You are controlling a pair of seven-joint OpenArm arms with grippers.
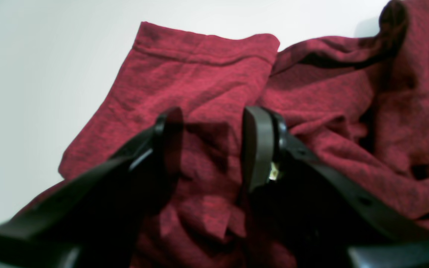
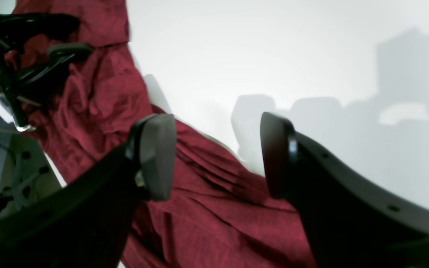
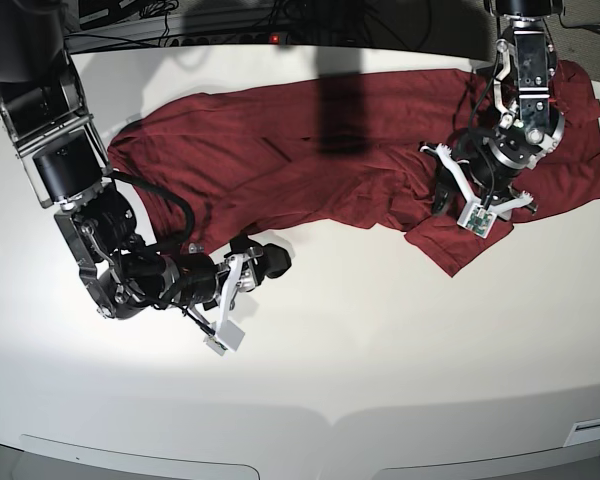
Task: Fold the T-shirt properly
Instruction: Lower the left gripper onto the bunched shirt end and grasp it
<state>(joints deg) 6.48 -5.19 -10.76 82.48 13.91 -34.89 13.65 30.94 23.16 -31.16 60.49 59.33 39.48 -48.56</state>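
The dark red T-shirt [image 3: 280, 150] lies crumpled across the far half of the white table, one sleeve end [image 3: 450, 250] pointing toward the front. My left gripper [image 3: 445, 195] hovers open over that sleeve. In the left wrist view its gripper [image 1: 214, 141] stands open just above wrinkled fabric [image 1: 199, 74], with the hemmed cuff [image 1: 207, 48] beyond. My right gripper [image 3: 275, 258] is open and empty at the shirt's near edge. In the right wrist view its gripper [image 2: 218, 156] spans the fabric's border [image 2: 214, 223], one finger over cloth, one over bare table.
The white table [image 3: 380, 350] extends toward the front edge. Cables [image 3: 230, 20] run along the back edge. The left arm's gripper [image 2: 32, 48] shows in the right wrist view, top left. Floor and table edge [image 2: 13, 167] show at that view's left.
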